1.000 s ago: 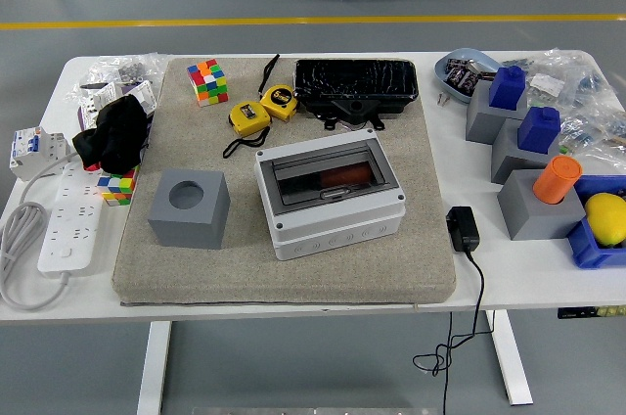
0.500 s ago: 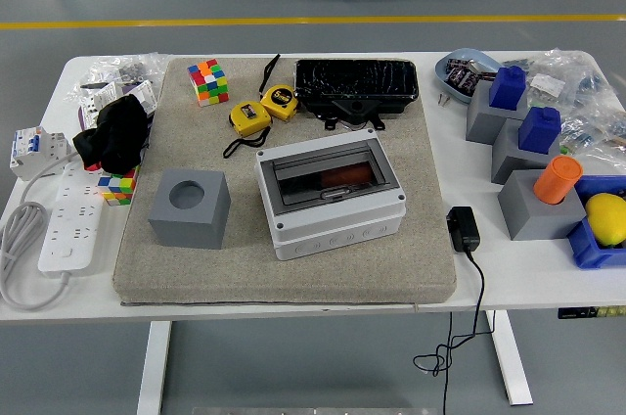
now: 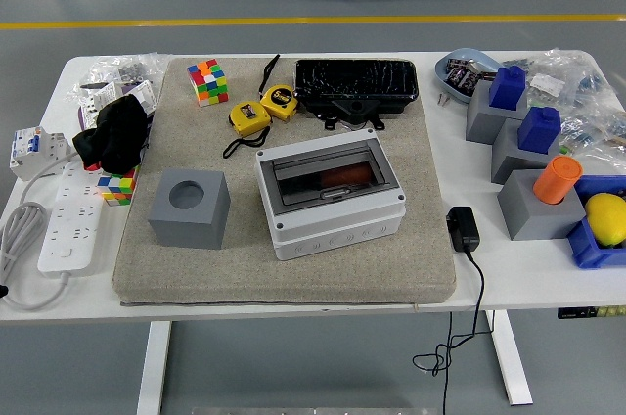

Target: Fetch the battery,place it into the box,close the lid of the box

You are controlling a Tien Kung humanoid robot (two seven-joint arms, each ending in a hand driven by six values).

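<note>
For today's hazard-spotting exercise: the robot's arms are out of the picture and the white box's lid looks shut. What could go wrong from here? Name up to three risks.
1. The box has a tinted lid, so whether the orange shape under it is the battery cannot be confirmed.
2. The tape measures and the black tray crowd the box's far side; a reaching arm might knock them.
3. The gray cube sits close on the left, narrowing that approach.

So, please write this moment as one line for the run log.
white box: lid shut, on mat | inside: orange item behind window | robot hands: not visible
</note>
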